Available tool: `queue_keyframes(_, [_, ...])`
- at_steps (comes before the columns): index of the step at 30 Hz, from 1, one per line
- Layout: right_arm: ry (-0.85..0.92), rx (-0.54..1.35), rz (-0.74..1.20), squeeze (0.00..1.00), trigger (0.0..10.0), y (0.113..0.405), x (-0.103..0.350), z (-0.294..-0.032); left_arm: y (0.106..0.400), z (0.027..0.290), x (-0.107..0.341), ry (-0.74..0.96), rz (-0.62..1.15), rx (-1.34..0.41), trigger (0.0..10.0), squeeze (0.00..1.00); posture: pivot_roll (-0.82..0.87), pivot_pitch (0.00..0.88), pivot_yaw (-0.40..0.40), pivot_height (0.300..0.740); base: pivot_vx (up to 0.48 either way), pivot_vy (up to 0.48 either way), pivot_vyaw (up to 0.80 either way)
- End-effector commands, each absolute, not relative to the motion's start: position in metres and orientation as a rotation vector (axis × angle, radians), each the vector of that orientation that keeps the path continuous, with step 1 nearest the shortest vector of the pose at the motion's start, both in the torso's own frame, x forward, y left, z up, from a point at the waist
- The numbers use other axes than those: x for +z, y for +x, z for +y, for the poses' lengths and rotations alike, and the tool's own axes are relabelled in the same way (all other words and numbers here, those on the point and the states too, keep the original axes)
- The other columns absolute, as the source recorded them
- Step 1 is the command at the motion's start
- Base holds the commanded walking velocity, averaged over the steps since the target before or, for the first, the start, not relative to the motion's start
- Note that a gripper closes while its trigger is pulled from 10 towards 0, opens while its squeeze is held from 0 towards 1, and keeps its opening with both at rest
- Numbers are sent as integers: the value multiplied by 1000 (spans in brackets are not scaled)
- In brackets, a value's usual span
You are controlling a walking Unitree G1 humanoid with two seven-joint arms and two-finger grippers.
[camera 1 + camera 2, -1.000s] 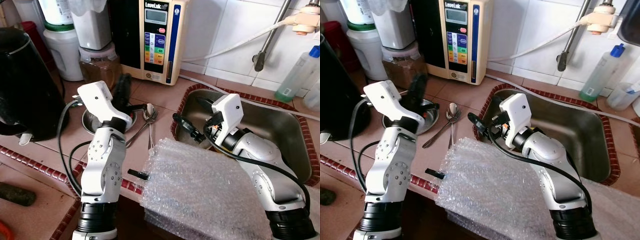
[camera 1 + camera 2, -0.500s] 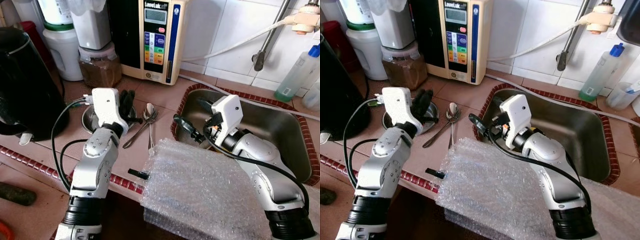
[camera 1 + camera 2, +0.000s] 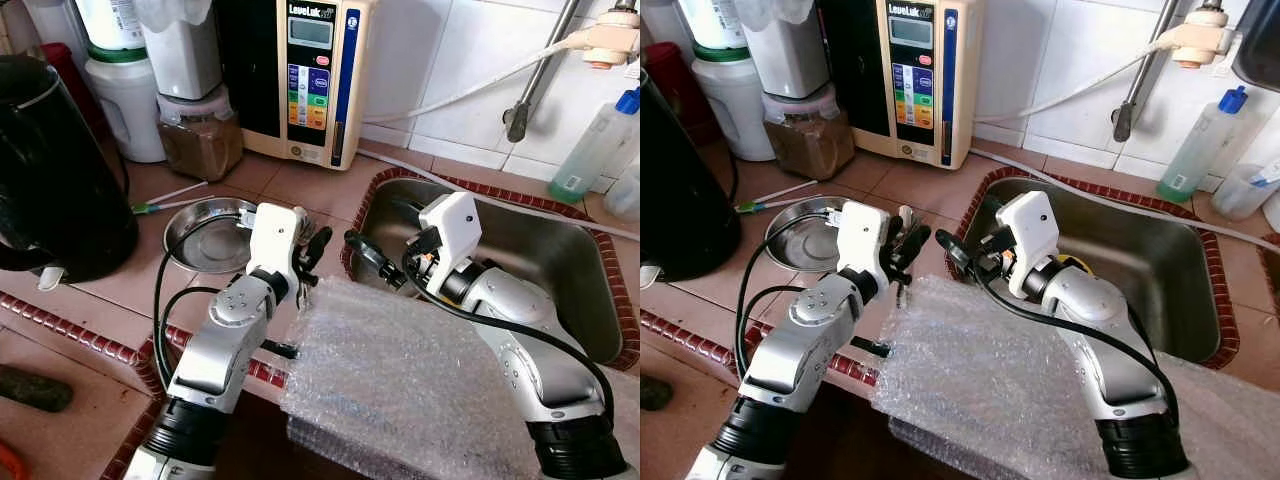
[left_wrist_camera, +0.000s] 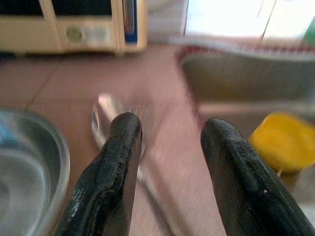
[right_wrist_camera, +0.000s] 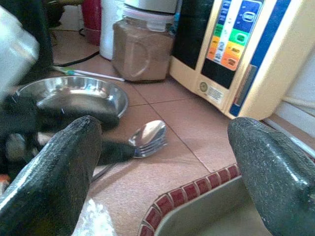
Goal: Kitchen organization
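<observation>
Left arm swings from over the steel bowl across to the cutlery, leaving the bowl uncovered.

The tiled counter (image 3: 300, 185) carries everything: the sink (image 3: 560, 260) on the right, a black kettle (image 3: 50, 170) far left, the beige water ioniser (image 3: 305, 75) and a brown-filled jar (image 3: 200, 135) at the back. A sheet of bubble wrap (image 3: 400, 390) lies over the front edge, and the steel bowl (image 3: 208, 232) sits bare between kettle and cutlery. The right tool (image 3: 385, 250) hangs open at the sink's near-left rim, holding nothing. The left tool (image 3: 908, 243), fingers (image 4: 115, 162) parted, hovers just over the spoon (image 5: 150, 133) and the fork nested under it, which lie flat on the tile between bowl and sink. Judging from this, nothing is gripped yet; sorting has barely begun, and the cutlery looks like the first pick.
</observation>
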State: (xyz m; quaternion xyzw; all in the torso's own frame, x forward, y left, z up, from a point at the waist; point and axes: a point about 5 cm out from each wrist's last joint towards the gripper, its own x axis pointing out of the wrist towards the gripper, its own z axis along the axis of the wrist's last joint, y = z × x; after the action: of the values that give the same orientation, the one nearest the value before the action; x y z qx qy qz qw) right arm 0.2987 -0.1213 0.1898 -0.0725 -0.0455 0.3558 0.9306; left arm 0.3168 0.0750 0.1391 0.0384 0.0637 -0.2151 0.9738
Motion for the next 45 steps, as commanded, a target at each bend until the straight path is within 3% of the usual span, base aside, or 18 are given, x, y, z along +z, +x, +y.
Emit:
queue_keyframes(1, [-162,749,-85,0,10000,297,189,-120,318,76,131,112,167,-404,10000,1000,-70,41,-31,740,0,0,0])
queue_keyframes(14, [-169,757,-81,0,10000,295,188,-117,332,81,126,173,194,-375,10000,1000,-76,52,-22,740,0,0,0])
queue_keyframes(15, [-167,756,-81,0,10000,294,187,-117,334,82,127,182,192,-363,10000,651,-76,53,-21,740,0,0,0])
queue_keyframes(16, [-166,755,-80,0,10000,294,187,-117,335,84,126,192,196,-357,10000,0,-78,54,-18,740,0,0,0])
queue_keyframes(27, [-165,752,-75,0,10000,291,185,-117,337,87,110,214,292,-396,10000,0,-80,63,-15,740,0,0,0])
queue_keyframes(28, [-166,752,-76,0,10000,291,185,-117,337,88,109,217,299,-395,8314,0,-81,64,-14,740,0,0,0])
queue_keyframes(29, [-167,752,-76,0,10000,291,185,-117,338,88,108,218,301,-394,8314,0,-81,64,-14,740,0,0,0])
queue_keyframes(30, [-167,751,-76,0,10000,291,185,-117,337,88,108,216,305,-402,1922,0,-81,64,-14,740,0,0,0])
queue_keyframes(31, [-167,750,-76,0,10000,291,185,-118,337,88,106,215,311,-411,0,0,-81,64,-14,740,0,0,0])
queue_keyframes(40, [-167,750,-77,0,10000,292,186,-118,336,87,105,199,321,-423,0,0,-81,61,-15,740,0,0,0])
queue_keyframes(45, [-136,870,-47,0,10000,284,185,-113,336,88,104,201,329,-419,0,0,-81,58,-19,740,0,0,0])
